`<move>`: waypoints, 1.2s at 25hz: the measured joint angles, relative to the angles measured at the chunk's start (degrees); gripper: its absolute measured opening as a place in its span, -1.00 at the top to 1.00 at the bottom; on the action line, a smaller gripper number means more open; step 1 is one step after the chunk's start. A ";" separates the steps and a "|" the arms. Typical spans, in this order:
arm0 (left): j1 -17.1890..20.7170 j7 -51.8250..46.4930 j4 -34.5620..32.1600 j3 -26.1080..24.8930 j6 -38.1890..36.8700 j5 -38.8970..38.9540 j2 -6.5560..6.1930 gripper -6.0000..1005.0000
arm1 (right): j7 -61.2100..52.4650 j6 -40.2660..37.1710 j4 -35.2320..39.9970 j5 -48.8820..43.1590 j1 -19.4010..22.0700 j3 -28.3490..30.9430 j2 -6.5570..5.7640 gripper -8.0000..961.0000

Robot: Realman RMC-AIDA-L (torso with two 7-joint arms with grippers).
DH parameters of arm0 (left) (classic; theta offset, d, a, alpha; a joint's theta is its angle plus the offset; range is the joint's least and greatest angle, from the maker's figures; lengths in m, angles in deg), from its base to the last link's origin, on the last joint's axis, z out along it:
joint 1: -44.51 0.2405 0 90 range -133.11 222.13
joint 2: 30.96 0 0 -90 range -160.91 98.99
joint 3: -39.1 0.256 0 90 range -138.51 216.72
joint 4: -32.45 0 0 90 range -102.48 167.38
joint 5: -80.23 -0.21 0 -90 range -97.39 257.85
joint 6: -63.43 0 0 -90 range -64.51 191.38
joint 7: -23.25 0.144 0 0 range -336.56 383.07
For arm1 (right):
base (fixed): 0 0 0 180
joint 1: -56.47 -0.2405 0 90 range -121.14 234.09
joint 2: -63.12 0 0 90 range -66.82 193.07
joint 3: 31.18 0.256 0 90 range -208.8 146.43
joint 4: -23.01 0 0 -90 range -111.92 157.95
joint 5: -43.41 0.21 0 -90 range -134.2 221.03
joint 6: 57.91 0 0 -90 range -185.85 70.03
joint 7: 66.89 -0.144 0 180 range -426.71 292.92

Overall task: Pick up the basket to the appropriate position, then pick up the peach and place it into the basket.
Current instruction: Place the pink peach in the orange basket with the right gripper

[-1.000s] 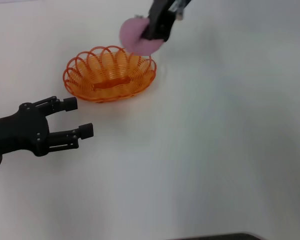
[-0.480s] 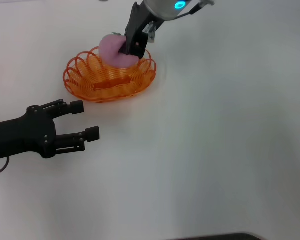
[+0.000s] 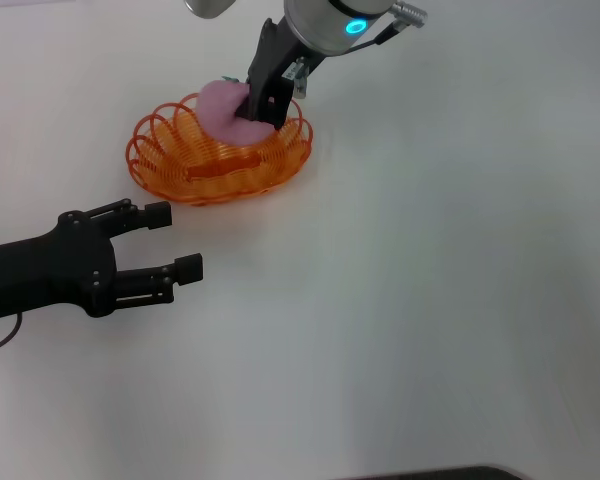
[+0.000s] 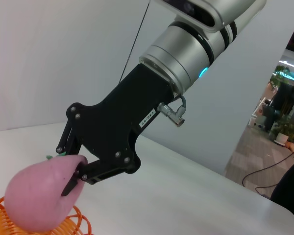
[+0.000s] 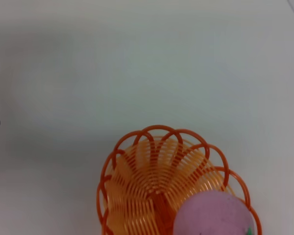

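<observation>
Right gripper (image 3: 248, 106) jaws clamp peach (image 3: 223, 108) — above basket (image 3: 160, 168); left gripper (image 3: 175, 240) jaws wide.

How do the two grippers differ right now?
The right gripper is shut on the peach, over the basket; the left gripper is open and empty. The right points down from above; the left lies level, short of the basket. Both are black.

One basket (image 3: 220, 150), one peach (image 3: 226, 108), and apparently two grippers: left gripper (image 3: 175, 240), right gripper (image 3: 263, 98).
</observation>
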 joint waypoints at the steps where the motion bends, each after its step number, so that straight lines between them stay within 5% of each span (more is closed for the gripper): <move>1: 0.00 0.00 0.00 0.03 0.00 0.00 0.00 -0.76 | 0.00 0.04 -0.15 0.01 0.00 -0.07 0.01 0.86; 6: 0.00 -0.01 0.05 0.10 -0.01 0.00 0.00 -0.76 | 0.43 0.56 -0.54 0.67 -0.01 -0.30 0.09 0.79; 11: -0.05 -0.01 0.38 0.10 0.01 0.00 0.00 -0.76 | 0.50 1.59 -0.60 1.97 0.11 -0.91 0.11 0.40; 22: -0.19 -0.05 0.54 0.10 0.07 0.00 0.00 -0.76 | 0.54 2.35 -0.69 2.87 0.36 -1.51 0.11 -0.04; 30: -0.24 -0.20 0.52 0.09 0.07 0.00 -0.04 -0.76 | 0.60 2.36 -0.69 2.97 0.50 -1.58 0.11 -0.62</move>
